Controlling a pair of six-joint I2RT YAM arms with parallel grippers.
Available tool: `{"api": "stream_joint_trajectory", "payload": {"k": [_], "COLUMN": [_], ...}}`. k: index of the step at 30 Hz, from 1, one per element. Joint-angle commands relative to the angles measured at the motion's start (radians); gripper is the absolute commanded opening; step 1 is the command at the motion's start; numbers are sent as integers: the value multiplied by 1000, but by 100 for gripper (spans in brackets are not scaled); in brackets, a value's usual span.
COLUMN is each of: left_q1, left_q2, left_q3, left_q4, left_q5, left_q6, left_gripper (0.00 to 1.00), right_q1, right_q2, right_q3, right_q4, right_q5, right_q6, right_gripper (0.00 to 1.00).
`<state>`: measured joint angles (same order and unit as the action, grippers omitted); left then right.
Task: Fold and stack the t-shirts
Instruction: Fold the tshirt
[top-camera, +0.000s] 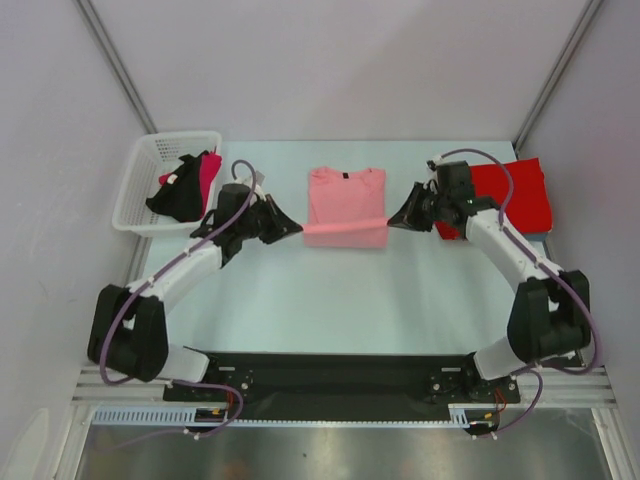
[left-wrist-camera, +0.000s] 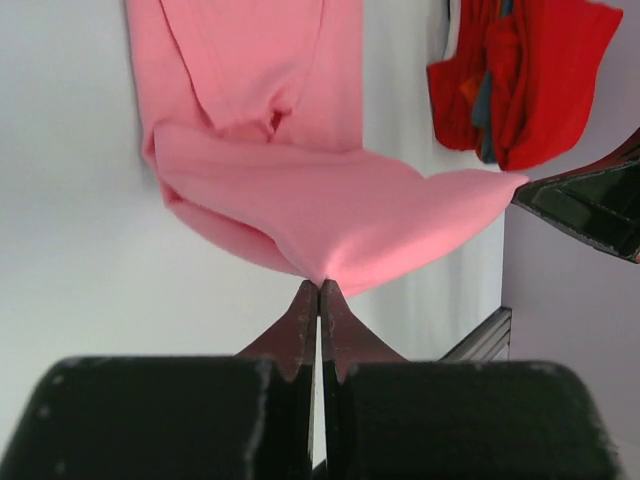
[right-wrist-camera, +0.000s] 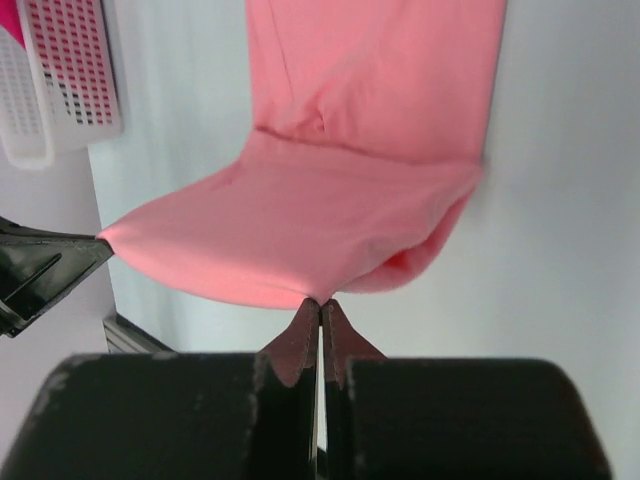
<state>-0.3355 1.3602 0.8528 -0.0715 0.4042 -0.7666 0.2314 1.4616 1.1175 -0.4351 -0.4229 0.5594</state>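
Your left claw (top-camera: 298, 230) pinched tight on pink t-shirt (top-camera: 345, 200), near-left corner. Your right claw (top-camera: 392, 220) pinched tight on its near-right corner. Shirt lies mid-table at 12 o'clock, near edge lifted. Red t-shirts (top-camera: 522, 192) at 2 o'clock. Basket (top-camera: 135, 195) at 10 o'clock, clothes (top-camera: 185, 190) inside.

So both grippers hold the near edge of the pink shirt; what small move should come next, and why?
The left gripper and right gripper are each shut on a near corner of the pink t-shirt, its hem lifted between them while the far half lies flat. So I would probably carry both evenly forward, over that flat half, to finish the fold.
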Motion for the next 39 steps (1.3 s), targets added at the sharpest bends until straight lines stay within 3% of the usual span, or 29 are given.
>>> {"api": "stream_joint_trajectory", "payload": {"k": [1, 10, 20, 28, 30, 31, 32, 33, 34, 35, 36, 39], "left_q1": [50, 90, 128, 145, 148, 148, 148, 148, 148, 153, 158, 164], "left_q2": [105, 413, 649, 951, 1008, 1049, 1074, 1091, 1106, 1134, 1139, 1102], "left_q3": [124, 417, 702, 1049, 1145, 1173, 1216, 1230, 1243, 1262, 1263, 1211], "left_q4": [-13, -11, -36, -45, -40, -39, -36, -2, 5, 7, 18, 18], "left_q5": [4, 44, 53, 123, 134, 137, 139, 143, 145, 140, 145, 110], "left_q6": [29, -10, -53, -123, -138, -142, -146, -143, -140, -140, -138, -86], "left_gripper": [0, 1, 0, 0, 7, 13, 24, 47, 57, 67, 77, 78], "right_q1": [-36, -78, -116, -150, -155, -156, -165, -165, -167, -165, -164, -155], "right_q2": [120, 442, 713, 917, 957, 971, 983, 994, 1005, 1000, 990, 928], "right_q3": [123, 479, 792, 1042, 1053, 1055, 1055, 1053, 1053, 1047, 1014, 929], "right_q4": [1, -19, -53, -62, -28, 14, 36, 54, 76, 81, 88, 163], "right_q5": [-14, -62, -103, -145, -152, -160, -160, -157, -130, -110, -91, -80], "right_q6": [-18, 11, 54, 109, 126, 135, 160, 168, 172, 157, 142, 84], "right_gripper": [0, 0, 0, 0, 0, 3, 13, 61, 93, 99, 100, 97]}}
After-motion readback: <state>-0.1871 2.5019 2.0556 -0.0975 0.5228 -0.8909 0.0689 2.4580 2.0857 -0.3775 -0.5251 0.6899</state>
